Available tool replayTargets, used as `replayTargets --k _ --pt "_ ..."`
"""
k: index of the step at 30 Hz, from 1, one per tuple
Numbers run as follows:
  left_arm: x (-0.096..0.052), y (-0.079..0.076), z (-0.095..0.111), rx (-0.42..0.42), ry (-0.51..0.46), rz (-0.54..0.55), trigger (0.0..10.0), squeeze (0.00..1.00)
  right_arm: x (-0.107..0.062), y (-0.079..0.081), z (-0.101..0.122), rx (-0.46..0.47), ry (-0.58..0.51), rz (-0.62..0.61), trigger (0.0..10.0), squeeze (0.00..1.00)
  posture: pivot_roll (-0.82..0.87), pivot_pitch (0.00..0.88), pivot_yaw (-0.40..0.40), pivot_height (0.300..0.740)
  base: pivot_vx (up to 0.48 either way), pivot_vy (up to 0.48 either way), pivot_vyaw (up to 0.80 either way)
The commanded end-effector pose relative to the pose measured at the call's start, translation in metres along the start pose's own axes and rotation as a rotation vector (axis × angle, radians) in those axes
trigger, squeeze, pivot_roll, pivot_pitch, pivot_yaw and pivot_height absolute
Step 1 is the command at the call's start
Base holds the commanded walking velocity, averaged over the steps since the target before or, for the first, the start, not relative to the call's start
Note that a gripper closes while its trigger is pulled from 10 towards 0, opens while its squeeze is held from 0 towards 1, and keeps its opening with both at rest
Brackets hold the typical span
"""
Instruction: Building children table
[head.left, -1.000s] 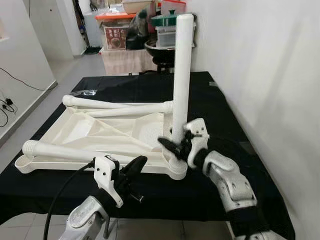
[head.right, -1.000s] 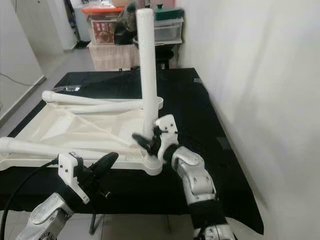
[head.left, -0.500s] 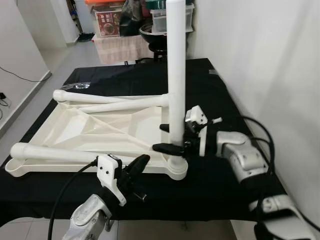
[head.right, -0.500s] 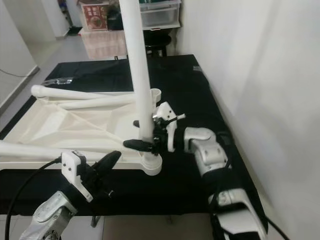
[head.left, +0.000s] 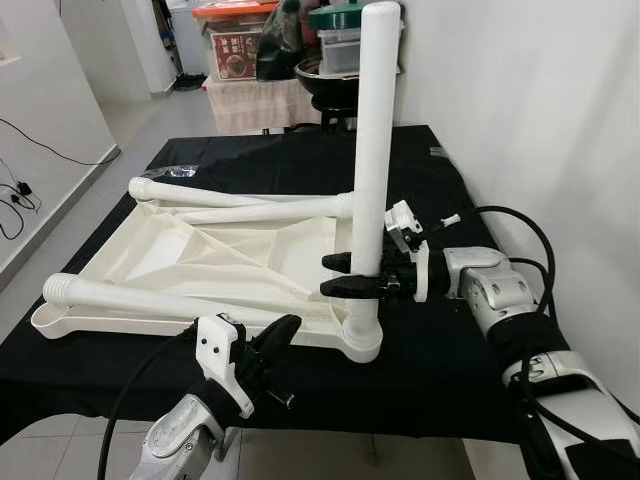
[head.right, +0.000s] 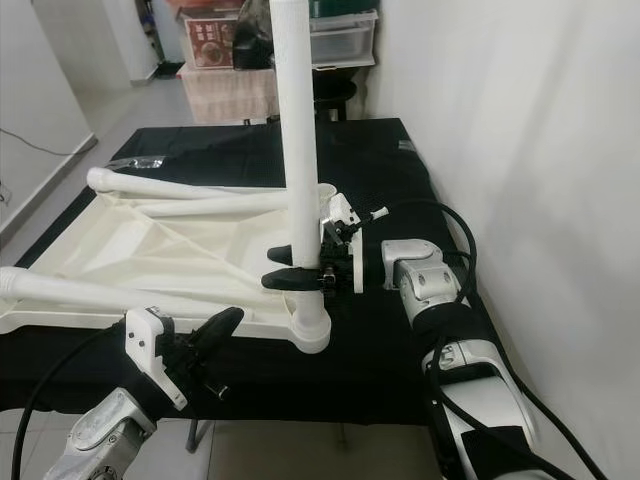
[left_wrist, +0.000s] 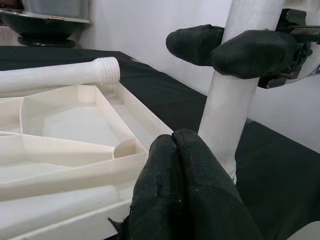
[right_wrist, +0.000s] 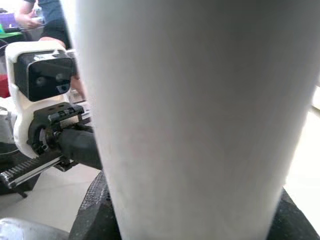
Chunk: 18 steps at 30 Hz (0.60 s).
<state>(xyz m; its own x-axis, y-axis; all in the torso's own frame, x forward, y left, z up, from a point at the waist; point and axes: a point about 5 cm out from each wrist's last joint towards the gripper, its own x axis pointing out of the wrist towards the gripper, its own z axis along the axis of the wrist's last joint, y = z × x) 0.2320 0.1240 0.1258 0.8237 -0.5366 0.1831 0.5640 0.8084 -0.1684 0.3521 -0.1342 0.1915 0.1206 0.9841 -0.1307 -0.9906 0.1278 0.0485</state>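
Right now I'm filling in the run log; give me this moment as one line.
step: fitting leg | right gripper: shut on upright leg in corner socket | left gripper: shut, near tabletop edge | three legs lying loose

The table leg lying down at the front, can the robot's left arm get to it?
Probably yes. The left gripper, fingers shut, hangs at the table's near edge, just in front of the lying leg. Nothing stands between them. The right gripper is busy gripping the upright leg.
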Motion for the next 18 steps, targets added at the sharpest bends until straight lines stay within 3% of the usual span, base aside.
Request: replayTargets --k 1,4,8,9,10,11,12,13,18 --pt "-0.001 0.000 -0.002 -0.001 0.006 0.000 10.0 0.00 0.003 0.002 -0.009 0.037 0.015 0.013 0.0 0.00 -0.01 0.000 0.007 0.740 0.000 0.000 0.00" --pt "0.000 0.000 -0.001 -0.002 0.004 0.000 10.0 0.00 0.002 0.003 -0.014 0.035 0.012 -0.022 0.0 0.00 -0.01 0.000 0.007 0.740 0.000 0.000 0.00" --pt "-0.001 0.000 0.001 -0.002 0.000 0.002 10.0 0.00 0.010 0.009 -0.037 0.019 0.036 -0.252 0.0 0.00 -0.02 0.000 0.007 0.740 0.000 0.000 0.00" --pt "-0.001 0.000 0.001 -0.002 0.000 0.002 10.0 0.00 0.010 0.009 -0.037 0.019 0.036 -0.252 0.0 0.00 -0.02 0.000 0.007 0.740 0.000 0.000 0.00" --pt "-0.002 0.002 0.001 -0.001 -0.001 0.002 10.0 0.00 0.027 0.015 -0.055 0.148 -0.039 -0.566 0.0 0.00 -0.04 0.000 0.015 0.740 0.000 0.000 0.00" --pt "-0.002 0.003 0.002 -0.002 -0.001 0.001 10.0 0.00 0.035 0.029 -0.073 0.204 -0.005 -0.727 0.0 0.00 -0.04 0.000 0.015 0.740 0.000 0.000 0.00" --pt "-0.002 0.003 0.002 -0.002 -0.001 0.001 10.0 0.00 0.035 0.029 -0.073 0.204 -0.005 -0.727 0.0 0.00 -0.04 0.000 0.015 0.740 0.000 0.000 0.00" --pt "-0.002 0.005 0.003 0.003 0.001 -0.001 10.0 0.00 0.036 0.034 -0.056 0.006 -0.006 -0.843 0.0 0.00 -0.04 0.000 0.017 0.740 0.000 0.000 0.00" --pt "-0.001 0.006 0.003 0.007 0.001 0.002 10.0 0.00 0.033 0.024 -0.060 0.056 0.003 -0.841 0.0 0.00 -0.03 0.000 0.029 0.740 0.000 0.000 0.00"
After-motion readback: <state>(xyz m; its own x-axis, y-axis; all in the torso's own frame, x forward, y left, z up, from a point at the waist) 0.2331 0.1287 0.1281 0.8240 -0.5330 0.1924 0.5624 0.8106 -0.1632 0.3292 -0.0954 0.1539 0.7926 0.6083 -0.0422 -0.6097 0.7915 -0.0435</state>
